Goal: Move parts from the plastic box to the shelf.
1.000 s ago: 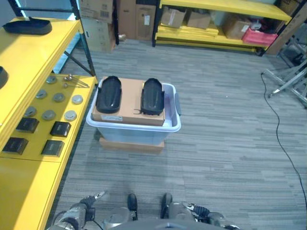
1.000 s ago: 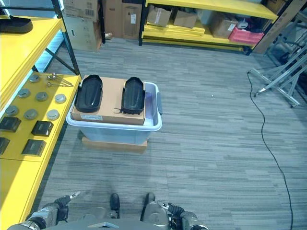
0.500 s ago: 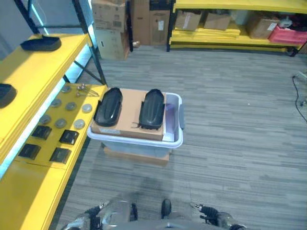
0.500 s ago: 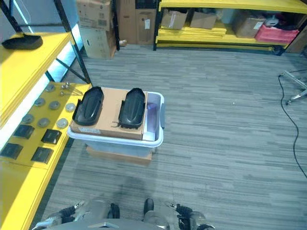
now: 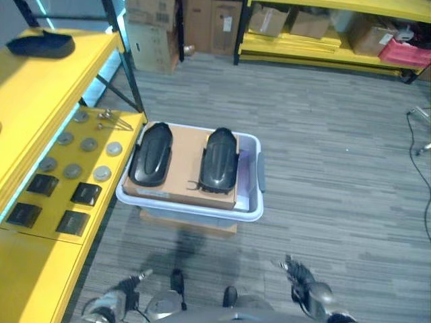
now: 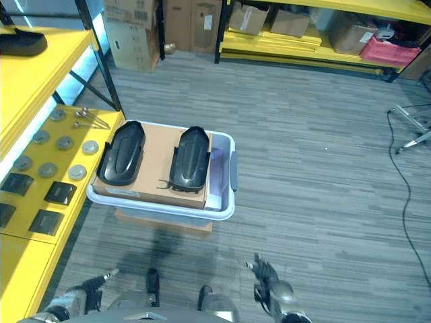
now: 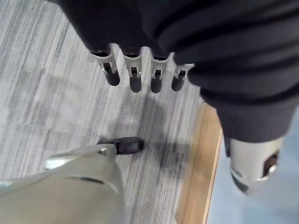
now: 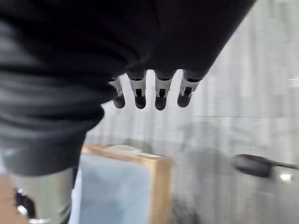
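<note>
Both black parts lie lengthwise ahead in the plastic box; the spread right robot hand is nearer than the relaxed left robot hand.

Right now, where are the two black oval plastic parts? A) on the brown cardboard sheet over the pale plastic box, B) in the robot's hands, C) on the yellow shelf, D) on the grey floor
A: both black oval plastic parts lie side by side on the brown cardboard sheet covering the pale plastic box; the left hand and right hand hang low, holding nothing.
</note>
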{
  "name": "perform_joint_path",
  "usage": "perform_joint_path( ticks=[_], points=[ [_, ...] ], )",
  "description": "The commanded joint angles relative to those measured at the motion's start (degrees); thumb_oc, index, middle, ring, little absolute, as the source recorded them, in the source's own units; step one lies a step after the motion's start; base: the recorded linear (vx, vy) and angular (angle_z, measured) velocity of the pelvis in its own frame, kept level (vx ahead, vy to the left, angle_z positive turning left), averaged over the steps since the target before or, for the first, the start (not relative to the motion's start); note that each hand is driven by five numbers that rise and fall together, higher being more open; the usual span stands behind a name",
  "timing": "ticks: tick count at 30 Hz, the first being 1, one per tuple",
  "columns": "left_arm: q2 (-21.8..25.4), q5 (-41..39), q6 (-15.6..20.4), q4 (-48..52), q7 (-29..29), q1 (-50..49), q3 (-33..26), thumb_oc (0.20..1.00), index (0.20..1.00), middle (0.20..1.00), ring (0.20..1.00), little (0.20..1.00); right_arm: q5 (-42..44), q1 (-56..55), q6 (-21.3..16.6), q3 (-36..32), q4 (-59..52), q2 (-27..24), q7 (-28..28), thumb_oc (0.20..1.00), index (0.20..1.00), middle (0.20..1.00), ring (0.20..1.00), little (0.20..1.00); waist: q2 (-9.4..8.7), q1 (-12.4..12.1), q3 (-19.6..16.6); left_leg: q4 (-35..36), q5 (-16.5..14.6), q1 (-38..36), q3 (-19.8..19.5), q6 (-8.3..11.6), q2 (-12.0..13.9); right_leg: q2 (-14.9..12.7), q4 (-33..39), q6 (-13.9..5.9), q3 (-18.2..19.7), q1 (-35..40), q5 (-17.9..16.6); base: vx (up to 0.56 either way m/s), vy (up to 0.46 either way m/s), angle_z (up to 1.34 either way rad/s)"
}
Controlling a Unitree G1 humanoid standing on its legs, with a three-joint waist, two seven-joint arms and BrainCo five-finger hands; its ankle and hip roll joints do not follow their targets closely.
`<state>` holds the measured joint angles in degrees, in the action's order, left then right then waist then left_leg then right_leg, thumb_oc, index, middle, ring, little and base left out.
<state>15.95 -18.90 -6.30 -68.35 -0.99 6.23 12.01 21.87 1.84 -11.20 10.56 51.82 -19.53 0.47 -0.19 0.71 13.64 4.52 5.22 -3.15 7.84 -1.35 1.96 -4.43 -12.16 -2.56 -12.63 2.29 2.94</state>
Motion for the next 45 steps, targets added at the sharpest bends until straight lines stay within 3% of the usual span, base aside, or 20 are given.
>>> perform_joint_path(
  ticks=[1,4,5,8,10,13,14,17,18,21,24,26,31,32,33,34,35,38,42,45],
  points=[
    [1.6,-0.2,-0.4,1.5,-1.3,-2.2,1.2,1.0,1.0,1.0,1.0,1.0,-4.2,0.8,-2.4,1.1,-13.1,-4.4,-7.6,1.0,1.0,1.0,1.0,1.0,0.76,0.7,1.3,-1.5,-4.9,0.3,-0.1,-0.74,-0.2,-3.9,-6.8,-4.04,2.9,-6.4,-1.8,0.07,0.045,0.01],
    [2.2,-1.7,-0.4,1.7,-0.9,-2.2,0.9,1.0,1.0,1.0,1.0,1.0,-4.3,1.9,-2.4,0.9,-17.5,-6.0,-8.1,1.0,1.0,1.0,1.0,1.0,0.48,1.6,1.8,-0.8,-4.9,0.3,-0.3,-0.11,-0.4,-2.5,0.8,-3.79,3.6,-6.3,-2.1,0.08,-0.022,0.07],
    [2.5,-2.8,-0.5,1.7,-0.8,-1.5,0.9,1.0,1.0,1.0,1.0,1.0,-9.0,3.6,-2.2,0.8,-19.6,-7.6,-12.2,1.0,1.0,1.0,1.0,1.0,0.33,2.0,2.0,0.0,-5.0,0.8,-0.8,0.12,-0.7,-1.6,5.3,-3.75,4.9,-5.9,-3.1,0.07,-0.058,0.03],
    [2.0,-4.6,-0.5,1.4,-1.7,-0.8,1.3,1.0,1.0,1.0,1.0,1.0,-6.1,6.5,-1.3,1.3,-20.7,-9.2,-14.5,1.0,1.0,1.0,1.0,1.0,0.29,1.7,2.1,0.5,-4.4,1.8,-1.2,0.36,-0.9,-1.0,8.1,-3.45,5.8,-5.7,-3.9,0.05,-0.072,0.12],
    [1.1,-3.1,-0.4,0.7,-1.0,-0.4,2.2,1.0,1.0,1.0,1.0,1.0,-5.7,12.1,0.4,2.0,-20.7,-10.6,-19.0,1.0,1.0,1.0,1.0,1.0,0.24,0.5,2.7,0.5,-4.0,3.5,-2.1,0.71,-1.1,0.0,10.6,-2.73,6.1,-5.2,-3.6,0.06,-0.096,0.15],
    [0.4,-1.5,0.4,-0.3,0.0,0.0,3.1,1.0,1.0,1.0,1.0,1.0,-5.9,17.2,2.4,2.6,-19.4,-11.4,-20.4,1.0,1.0,1.0,1.0,1.0,0.33,-0.4,3.5,0.3,-3.7,4.6,-2.7,1.05,-1.3,0.1,12.1,-2.25,5.7,-4.9,-3.8,0.04,-0.052,0.22],
    [-0.4,-1.2,1.3,-1.0,1.1,0.6,4.5,1.0,1.0,1.0,1.0,1.0,-6.7,24.0,4.2,4.3,-17.4,-12.6,-22.7,1.0,1.0,1.0,1.0,1.0,0.61,-1.4,4.6,0.2,-3.3,5.9,-3.3,1.37,-1.6,0.1,14.0,-1.83,5.4,-4.9,-4.5,0.02,-0.042,0.15],
    [-0.7,-1.3,2.4,-1.2,1.4,0.9,5.5,1.0,1.0,1.0,1.0,1.0,-6.4,29.2,5.2,5.3,-15.5,-13.3,-23.7,1.0,1.0,1.0,1.0,1.0,0.85,-2.2,5.5,0.1,-3.1,6.9,-3.9,1.68,-1.7,0.1,15.0,-1.64,5.0,-5.1,-4.9,0.0,-0.02,0.11],
    [-0.9,-4.0,3.7,-0.7,1.5,1.6,6.9,1.0,1.0,1.0,1.0,1.0,-6.7,35.6,6.8,6.2,-13.3,-14.9,-24.6,1.0,1.0,1.0,1.0,1.0,1.34,-3.4,7.0,0.2,-2.6,8.3,-4.7,1.97,-1.9,0.0,16.0,-1.53,4.2,-5.8,-5.6,-0.01,-0.006,0.07],
    [-0.9,-3.7,3.5,0.5,2.8,1.8,8.4,1.0,1.0,1.0,1.0,1.0,-4.4,41.1,7.8,6.6,-10.3,-17.0,-25.5,1.0,1.0,1.0,1.0,1.0,2.15,-5.1,8.5,0.5,-1.9,10.1,-6.0,2.29,-2.2,-0.3,16.3,-1.52,2.7,-6.8,-5.8,-0.01,0.002,0.25],
    [-0.5,-3.9,2.8,0.2,3.4,2.5,9.4,1.0,1.0,1.0,1.0,1.0,-4.1,45.8,9.0,7.2,-6.1,-18.4,-24.7,1.0,1.0,1.0,1.0,1.0,2.76,-6.3,9.5,0.5,-1.5,11.5,-7.2,2.48,-2.5,-0.7,15.1,-1.49,1.3,-8.2,-5.3,0.03,0.012,0.39],
    [0.0,-5.7,2.1,0.6,3.9,3.5,10.2,1.0,1.0,1.0,1.0,1.0,-4.9,50.6,12.7,9.8,-2.5,-19.8,-19.5,1.0,1.0,1.0,1.0,1.0,3.39,-7.1,10.7,0.5,-1.2,12.7,-7.9,2.61,-2.8,-1.0,14.5,-1.49,0.7,-9.5,-5.1,0.02,0.049,0.2],
    [0.2,-6.6,2.8,1.1,4.1,4.0,11.1,1.0,1.0,1.0,1.0,1.0,-6.1,52.3,19.2,13.6,1.6,-19.5,-15.2,1.0,1.0,1.0,1.0,1.0,3.92,-7.8,11.9,0.5,-0.9,13.6,-8.3,2.74,-3.0,-1.5,13.5,-1.55,0.1,-10.6,-4.9,-0.01,0.01,0.07],
    [0.3,-6.7,2.7,1.4,4.2,4.2,11.3,1.0,1.0,1.0,1.0,1.0,-7.2,52.4,22.2,14.3,2.7,-19.2,-13.5,1.0,1.0,1.0,1.0,1.0,3.97,-7.8,12.1,0.5,-0.9,13.6,-8.4,2.8,-3.0,-1.6,13.3,-1.59,0.0,-10.7,-4.8,0.0,-0.001,0.03],
    [0.3,-6.7,2.7,1.4,4.2,4.2,11.3,1.0,1.0,1.0,1.0,1.0,-7.3,52.3,22.4,14.4,2.8,-19.1,-13.3,1.0,1.0,1.0,1.0,1.0,3.99,-7.8,12.2,0.5,-0.9,13.6,-8.4,2.81,-3.0,-1.6,13.2,-1.59,0.0,-10.7,-4.8,0.0,0.0,0.0],
    [0.2,-6.5,3.0,1.6,4.5,4.3,11.6,1.0,1.0,1.0,1.0,1.0,-8.6,52.1,26.4,15.4,4.5,-18.6,-10.7,0.401,0.401,0.401,0.401,0.401,4.11,-8.0,12.3,0.5,-1.0,13.6,-8.4,2.87,-3.0,-1.8,13.1,-1.58,-0.2,-10.6,-4.7,0.0,0.0,0.0],
    [0.2,-6.6,3.2,1.7,4.5,4.2,11.7,1.0,1.0,1.0,1.0,1.0,-9.5,51.9,28.0,15.8,5.5,-18.2,-9.8,0.2,0.2,0.2,0.2,0.2,4.15,-8.1,12.4,0.5,-1.0,13.5,-8.4,2.89,-3.0,-1.8,13.3,-1.6,-0.3,-10.4,-4.7,-0.01,0.013,0.05],
    [0.0,-6.8,4.4,1.7,4.5,4.3,12.2,1.0,1.0,1.0,1.0,1.0,-8.3,51.0,29.1,17.0,10.4,-16.6,-6.9,0.2,0.2,0.2,0.2,0.2,4.37,-8.5,12.3,0.5,-1.1,13.2,-8.4,3.01,-2.9,-2.1,13.7,-1.51,-0.8,-9.8,-4.9,-0.01,0.003,0.08],
    [0.0,-5.3,7.2,2.1,4.8,4.1,12.7,1.0,1.0,1.0,1.0,1.0,-8.9,50.3,30.5,16.0,13.5,-15.0,-8.7,0.2,0.2,0.2,0.2,0.2,4.54,-8.8,11.5,0.5,-1.4,12.2,-8.3,3.17,-2.8,-2.5,14.6,-1.58,-1.2,-8.6,-5.2,-0.01,0.007,0.05],
    [0.0,-5.0,8.8,2.6,4.3,4.1,13.2,1.0,1.0,1.0,1.0,1.0,-8.2,49.0,29.5,15.2,14.7,-14.7,-10.1,0.2,0.2,0.2,0.2,0.2,4.47,-8.8,10.6,0.5,-1.8,11.1,-8.2,3.15,-2.7,-2.5,15.2,-1.57,-1.4,-7.5,-5.3,0.0,0.0,0.0]
  ],
)
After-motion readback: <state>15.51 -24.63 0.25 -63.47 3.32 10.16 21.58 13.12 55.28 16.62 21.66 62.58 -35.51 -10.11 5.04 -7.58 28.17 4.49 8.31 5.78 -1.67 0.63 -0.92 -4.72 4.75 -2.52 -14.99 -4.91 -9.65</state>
